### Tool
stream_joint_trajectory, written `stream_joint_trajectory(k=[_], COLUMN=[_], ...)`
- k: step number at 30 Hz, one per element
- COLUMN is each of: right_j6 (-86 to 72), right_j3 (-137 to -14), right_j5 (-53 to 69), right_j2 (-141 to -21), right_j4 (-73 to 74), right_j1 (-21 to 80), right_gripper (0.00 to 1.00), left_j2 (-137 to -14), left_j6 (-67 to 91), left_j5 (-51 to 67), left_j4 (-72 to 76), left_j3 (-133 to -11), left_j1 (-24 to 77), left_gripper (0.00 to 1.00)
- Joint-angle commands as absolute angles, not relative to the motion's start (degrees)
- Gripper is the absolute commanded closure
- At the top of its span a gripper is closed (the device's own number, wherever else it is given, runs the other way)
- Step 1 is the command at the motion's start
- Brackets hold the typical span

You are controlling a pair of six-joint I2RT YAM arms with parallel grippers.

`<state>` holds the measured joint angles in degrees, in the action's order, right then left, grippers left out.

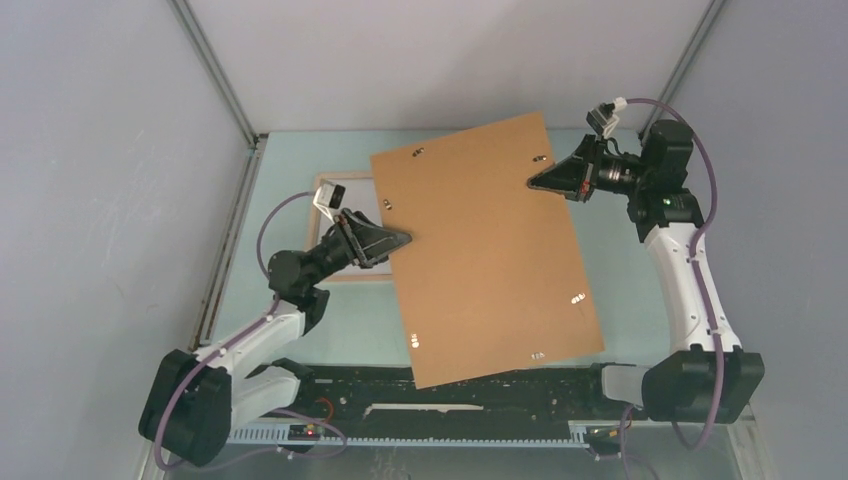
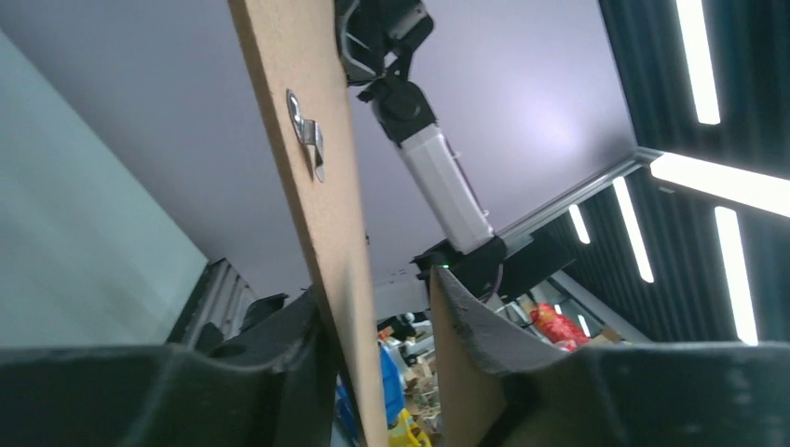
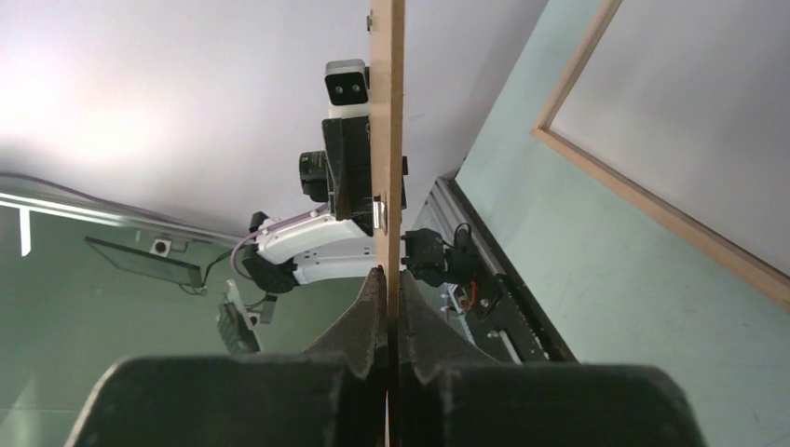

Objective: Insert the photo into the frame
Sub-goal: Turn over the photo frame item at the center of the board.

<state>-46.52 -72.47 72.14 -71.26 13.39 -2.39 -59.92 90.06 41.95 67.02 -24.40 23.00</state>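
Right gripper [image 1: 535, 182] is clamped on the photo's [image 1: 490, 250] right edge, cork back up, raised. Left gripper [image 1: 405, 238] straddles the left edge, jaws part-open. The frame [image 3: 652, 210] lies flat below.

The photo [image 1: 490, 250] hangs tilted above the tabletop [image 1: 620, 290], its right edge between the right tool's [image 1: 533, 182] fingers and its left edge inside the left tool [image 1: 405, 238]. The frame [image 1: 350, 177] lies on the tabletop beneath the left tool.
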Motion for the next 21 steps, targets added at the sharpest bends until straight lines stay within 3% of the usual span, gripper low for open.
stream_joint_trajectory(k=[1, 7, 9, 11, 15, 19, 21], right_j6=[-49.99, -49.15, -48.37, -46.33, -38.74, -34.81, -32.32], right_j3=[-73.27, -73.28, -73.24, -73.24, -74.98, -75.04, -75.15], right_j5=[71.10, 67.91, 66.56, 64.20, 57.59, 54.64, 52.10], right_j2=[-72.18, -72.54, -73.12, -73.66, -75.42, -75.21, -74.57], right_j4=[7.93, 8.44, 9.40, 12.56, 27.27, 32.29, 35.51], right_j1=[-1.80, -0.40, -0.14, -0.16, -4.78, -11.65, -14.32], right_gripper=[1.00, 1.00, 0.96, 0.82, 0.30, 0.01, 0.00], left_j2=[-58.24, -55.91, -54.69, -52.54, -46.54, -45.68, -46.35], left_j6=[93.77, 88.67, 85.33, 81.27, 72.63, 67.83, 69.74], left_j5=[41.76, 40.02, 39.36, 37.02, 28.62, 24.93, 24.30], left_j4=[78.94, 63.26, 56.63, 46.62, 24.11, 11.95, 11.07], left_j3=[-25.27, -26.56, -27.50, -28.84, -32.95, -39.24, -39.97], left_j1=[23.11, 23.16, 23.07, 22.99, 21.53, 17.52, 14.19], left_gripper=[0.68, 0.99, 1.00, 1.00, 1.00, 1.00, 1.00])
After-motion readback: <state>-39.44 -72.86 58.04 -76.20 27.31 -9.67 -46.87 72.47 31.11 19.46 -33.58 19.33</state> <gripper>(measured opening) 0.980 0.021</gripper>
